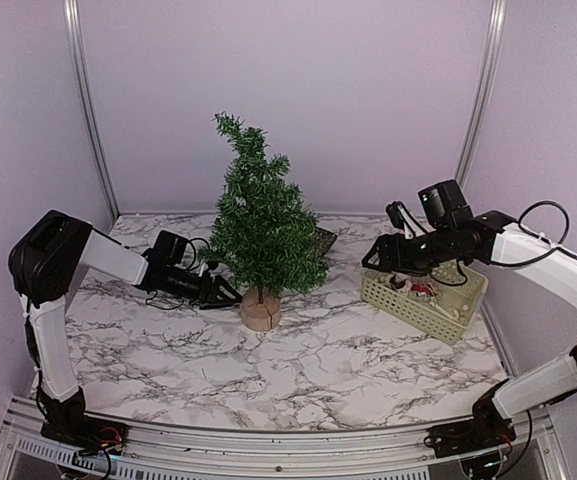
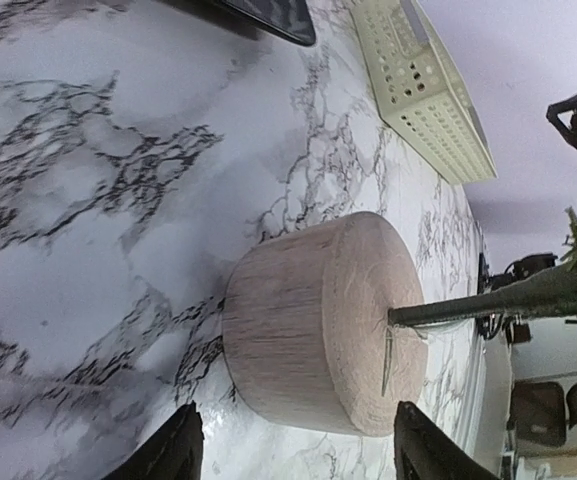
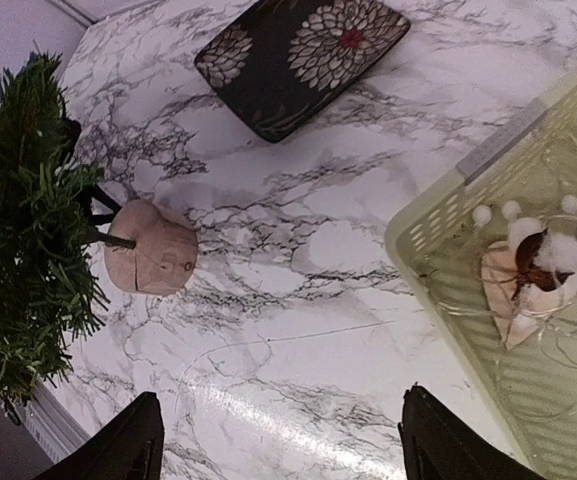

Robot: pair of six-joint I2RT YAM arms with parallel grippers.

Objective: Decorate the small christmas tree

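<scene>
Claw [image 1: 226, 293] of left arm beside tree [image 1: 263, 220]

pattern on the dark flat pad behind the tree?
Pad: black with cream-brown flowers, one red-centred. Best in right wrist.

L arm [image 1: 118, 260]: elbow high at far left, forearm low and approx level, reaching in toward centre. L gripper [image 1: 222, 293] [image 2: 293, 455] turned on its side, fingers [image 2: 173, 452] spread wide. R arm [image 1: 543, 258]: forearm raised, reaching in leftward. R gripper [image 1: 374, 258] [image 3: 288, 448] tipped downward, fingers [image 3: 133, 445] wide apart.
</scene>
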